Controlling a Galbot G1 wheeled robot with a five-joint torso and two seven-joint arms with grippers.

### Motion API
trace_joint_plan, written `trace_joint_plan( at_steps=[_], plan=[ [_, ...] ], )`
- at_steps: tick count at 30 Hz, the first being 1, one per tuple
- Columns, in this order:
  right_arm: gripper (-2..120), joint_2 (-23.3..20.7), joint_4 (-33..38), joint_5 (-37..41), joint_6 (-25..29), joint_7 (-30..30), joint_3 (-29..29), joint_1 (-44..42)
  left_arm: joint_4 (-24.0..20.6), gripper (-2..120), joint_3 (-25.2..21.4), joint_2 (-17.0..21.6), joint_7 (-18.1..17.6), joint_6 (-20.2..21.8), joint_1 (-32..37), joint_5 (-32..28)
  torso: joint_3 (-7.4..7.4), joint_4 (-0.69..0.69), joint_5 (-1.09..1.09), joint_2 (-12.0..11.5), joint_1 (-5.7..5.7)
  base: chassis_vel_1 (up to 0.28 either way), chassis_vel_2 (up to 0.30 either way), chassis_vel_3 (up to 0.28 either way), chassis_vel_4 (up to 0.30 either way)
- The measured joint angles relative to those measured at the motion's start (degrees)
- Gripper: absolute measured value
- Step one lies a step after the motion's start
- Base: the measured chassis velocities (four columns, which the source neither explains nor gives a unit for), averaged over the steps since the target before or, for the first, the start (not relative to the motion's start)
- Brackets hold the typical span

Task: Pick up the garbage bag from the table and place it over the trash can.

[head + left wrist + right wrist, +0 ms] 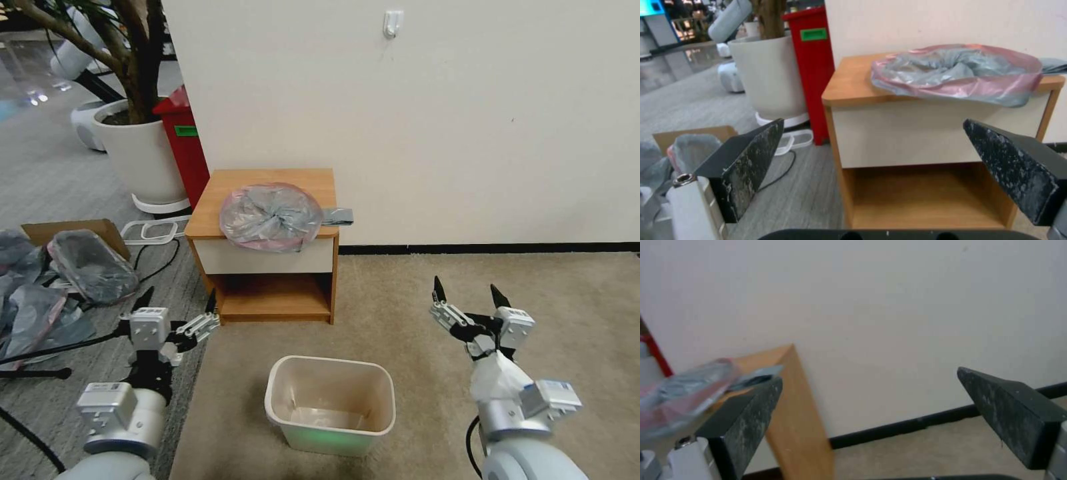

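A: How do the fingers stand on each side?

B: The left gripper (177, 304) has its fingers (749, 160) spread wide with nothing between them; it is held level at about tabletop height, in front of the left front corner of the table (207, 215); the right gripper (469, 295) is spread in the same way and empty, high over the carpet, well apart from the table's right side.

A: And the garbage bag?

B: The garbage bag (272, 216) lies as a crumpled round heap on the tabletop, toward the front edge; its pink rim hangs a little over that front edge, above the white drawer front; a grey tail goes out over the right edge. The trash can (330, 402) stands on the carpet in front of the table, between the two arms; it looks almost empty.

A: What could go wrong from here?

B: I think the thin plastic is the danger; a pinch on the crumpled middle may take several layers together, so the mouth would not open over the rim of the trash can; a pinch on the overhanging rim alone may slip or drag the whole bag off the front edge; also the light trash can may slide if the bag is pulled against one side only.
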Motion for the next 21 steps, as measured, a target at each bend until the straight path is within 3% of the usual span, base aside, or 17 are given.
trace_joint_plan(
  at_steps=[3, 4, 8, 9, 10, 14, 21],
  plan=[
    [100, -2.19, -3.73, 10.45, -2.66, 0.8, -1.13, 6.13, 0.09, 100, -0.48, 0.18, 0.0, -0.62, 0.53, -0.66, 0.01, 0.01, 0.01, 0.0, 0.0, 0.0, 0.0, 0.0, 0.0],
    [100, -2.19, -3.73, 10.45, -2.66, 0.8, -1.13, 6.13, 0.09, 100, -0.48, 0.18, 0.0, -0.62, 0.53, -0.66, 0.01, 0.01, 0.01, 0.0, 0.0, 0.0, 0.0, 0.0, 0.0],
    [100, -4.52, -10.6, 32.47, -7.04, 2.5, -2.84, 16.53, 0.18, 100, -0.52, -0.09, -0.21, -1.38, 1.42, -0.92, 0.01, 0.01, 0.0, 0.0, 0.0, 0.0, 0.0, 0.0, 0.0],
    [100, -4.54, -12.79, 37.57, -8.06, 3.02, -3.12, 19.3, 0.19, 100, -0.62, -0.13, -0.25, -1.81, 1.67, -0.94, 0.01, 0.01, 0.02, 0.0, 0.0, 0.0, 0.0, 0.0, 0.0],
    [100, -4.54, -12.79, 37.57, -8.06, 3.02, -3.12, 19.3, 0.19, 100, -0.62, -0.13, -0.25, -1.81, 1.67, -0.94, 0.01, 0.01, 0.02, 0.0, 0.0, 0.0, 0.0, 0.0, 0.0],
    [100, -2.76, -23.0, 59.33, -11.05, 7.63, -4.53, 30.48, 0.24, 100, -1.51, -0.2, -0.28, -3.41, 3.47, -1.05, 0.01, 0.02, 0.0, 0.0, 0.0, 0.0, 0.0, 0.0, 0.0],
    [100, -1.21, -34.56, 66.56, -11.18, 10.37, -6.09, 40.42, 0.29, 100, -2.13, -0.91, -0.52, -3.9, 4.68, -1.15, 0.02, 0.02, -0.01, 0.0, 0.0, 0.0, 0.0, 0.0, 0.0]
  ],
)
